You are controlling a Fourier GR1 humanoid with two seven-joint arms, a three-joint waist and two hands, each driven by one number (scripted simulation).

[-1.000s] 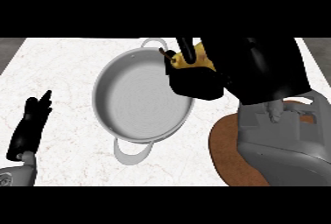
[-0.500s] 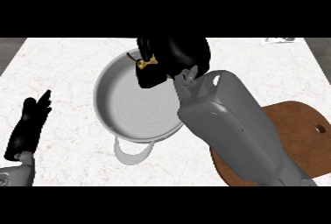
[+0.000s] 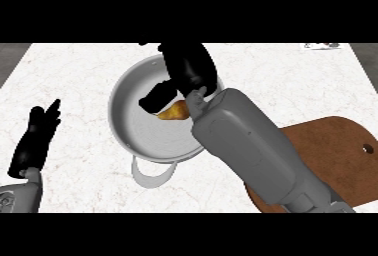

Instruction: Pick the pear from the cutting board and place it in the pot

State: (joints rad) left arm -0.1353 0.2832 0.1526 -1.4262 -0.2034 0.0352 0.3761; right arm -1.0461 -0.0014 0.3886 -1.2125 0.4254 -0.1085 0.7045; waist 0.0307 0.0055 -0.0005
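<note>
The yellow-brown pear [image 3: 174, 111] lies inside the grey pot [image 3: 140, 130], on the right part of its floor. My right hand [image 3: 189, 70] hovers over the pot's far right side with its fingers stretched toward the far rim. Its thumb [image 3: 158, 98] hangs just above the pear, and the fingers do not curl round the fruit. The grey right forearm [image 3: 251, 150] crosses the pot's right rim and hides it. The brown cutting board [image 3: 336, 145] lies at the right with nothing visible on it. My left hand [image 3: 35, 141] rests open at the left edge, fingers up.
The pot has a loop handle [image 3: 153, 172] at its near side, and its far handle is hidden by the hand. White marbled counter [image 3: 66, 75] surrounds the pot. A small object [image 3: 322, 46] shows at the far right corner.
My right hand carried the pear from the pot's far right rim to over its inside. The fingers have straightened and the pear now sits in the pot. The left hand has not moved.
</note>
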